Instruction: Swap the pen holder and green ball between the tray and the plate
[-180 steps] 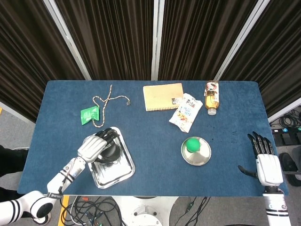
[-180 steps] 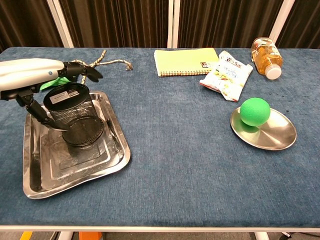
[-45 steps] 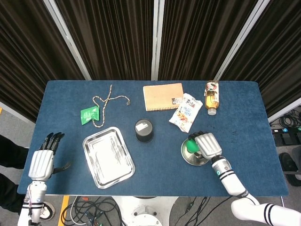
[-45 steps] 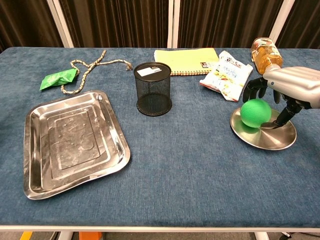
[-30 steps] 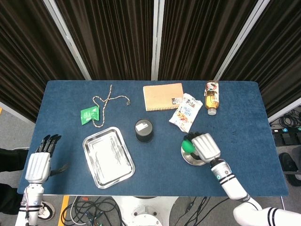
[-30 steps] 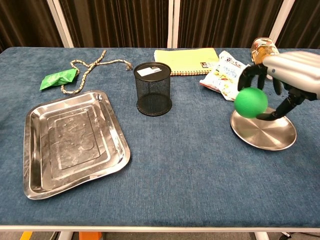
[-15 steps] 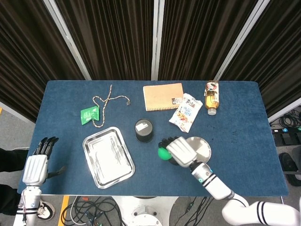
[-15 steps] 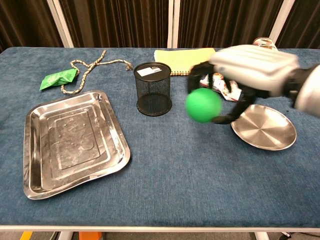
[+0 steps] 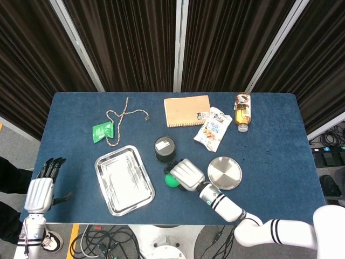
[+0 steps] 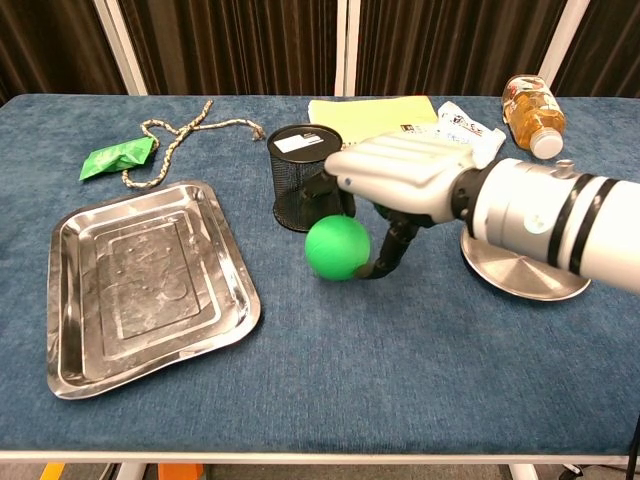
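- Right hand (image 10: pixel 395 185) gripping green ball (image 10: pixel 337 247) from above, fingers (image 10: pixel 388 250) curled around it; ball held above the bench (image 10: pixel 330 380), between tray and plate.
- In head view, right hand (image 9: pixel 187 175) covering part of the ball; most of the ball (image 9: pixel 171 181) showing at the hand's left side.
- Pen holder (image 10: pixel 303 178) upright on the bench cloth, just behind the held ball, near the tray's right edge; in neither tray nor plate. Seen from above at (image 9: pixel 165 148).
- Tray (image 10: pixel 70 330) bare, at the left front of the bench; also at (image 9: pixel 116 194).
- Plate (image 10: pixel 535 281) bare, to the right, partly hidden behind the right forearm in chest view; fully seen at (image 9: pixel 225 173).
- Left hand (image 9: pixel 39 192) over the bench, at its left edge, holding nothing, fingers straight and apart; seen in head view only.
- Along the far side: rope (image 10: pixel 175 135), green packet (image 10: pixel 118 157), notebook (image 9: pixel 186 110), snack bag (image 9: pixel 213 128), bottle (image 10: pixel 530 115) lying on its side.
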`<state>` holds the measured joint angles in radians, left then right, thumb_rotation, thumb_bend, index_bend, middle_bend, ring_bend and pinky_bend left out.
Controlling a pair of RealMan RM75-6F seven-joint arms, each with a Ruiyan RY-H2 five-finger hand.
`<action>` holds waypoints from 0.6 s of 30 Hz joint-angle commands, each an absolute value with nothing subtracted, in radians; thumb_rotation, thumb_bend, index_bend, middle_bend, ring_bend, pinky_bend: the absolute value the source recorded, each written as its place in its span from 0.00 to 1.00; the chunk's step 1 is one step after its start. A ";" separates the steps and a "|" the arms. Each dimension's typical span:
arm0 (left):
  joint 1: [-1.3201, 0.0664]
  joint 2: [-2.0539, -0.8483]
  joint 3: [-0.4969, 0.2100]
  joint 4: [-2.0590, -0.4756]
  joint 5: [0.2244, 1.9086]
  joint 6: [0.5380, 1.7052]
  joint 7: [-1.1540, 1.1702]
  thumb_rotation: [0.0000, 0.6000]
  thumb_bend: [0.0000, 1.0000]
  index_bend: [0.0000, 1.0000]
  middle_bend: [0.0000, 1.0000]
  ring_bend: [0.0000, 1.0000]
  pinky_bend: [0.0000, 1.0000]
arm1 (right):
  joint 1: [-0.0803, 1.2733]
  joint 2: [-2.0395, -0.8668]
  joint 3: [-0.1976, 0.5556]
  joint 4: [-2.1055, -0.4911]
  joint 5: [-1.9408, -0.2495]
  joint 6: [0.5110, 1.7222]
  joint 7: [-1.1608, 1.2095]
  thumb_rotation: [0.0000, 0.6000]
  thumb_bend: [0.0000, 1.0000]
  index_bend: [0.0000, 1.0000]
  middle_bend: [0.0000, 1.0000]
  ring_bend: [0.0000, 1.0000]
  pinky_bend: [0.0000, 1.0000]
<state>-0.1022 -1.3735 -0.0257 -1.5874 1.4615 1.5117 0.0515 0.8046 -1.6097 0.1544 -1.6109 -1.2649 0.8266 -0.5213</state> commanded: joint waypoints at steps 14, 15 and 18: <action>-0.093 -1.377 -0.033 -1.568 1.453 1.499 0.029 1.00 0.09 0.11 0.09 0.04 0.26 | 0.836 -1.591 0.123 -1.631 -1.214 0.819 -0.540 1.00 0.16 0.20 0.21 0.13 0.29; -0.093 -1.378 -0.034 -1.568 1.452 1.497 0.029 1.00 0.09 0.11 0.09 0.04 0.26 | 0.835 -1.586 0.123 -1.638 -1.218 0.825 -0.535 1.00 0.16 0.18 0.20 0.12 0.28; -0.092 -1.378 -0.035 -1.566 1.452 1.496 0.027 1.00 0.09 0.11 0.09 0.04 0.26 | 0.830 -1.564 0.124 -1.665 -1.236 0.850 -0.526 1.00 0.15 0.15 0.18 0.10 0.26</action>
<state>-0.0920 -1.3778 -0.0352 -1.5664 1.4523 1.4959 0.0271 0.8329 -1.5749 0.1230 -1.6529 -1.2267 0.8384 -0.5313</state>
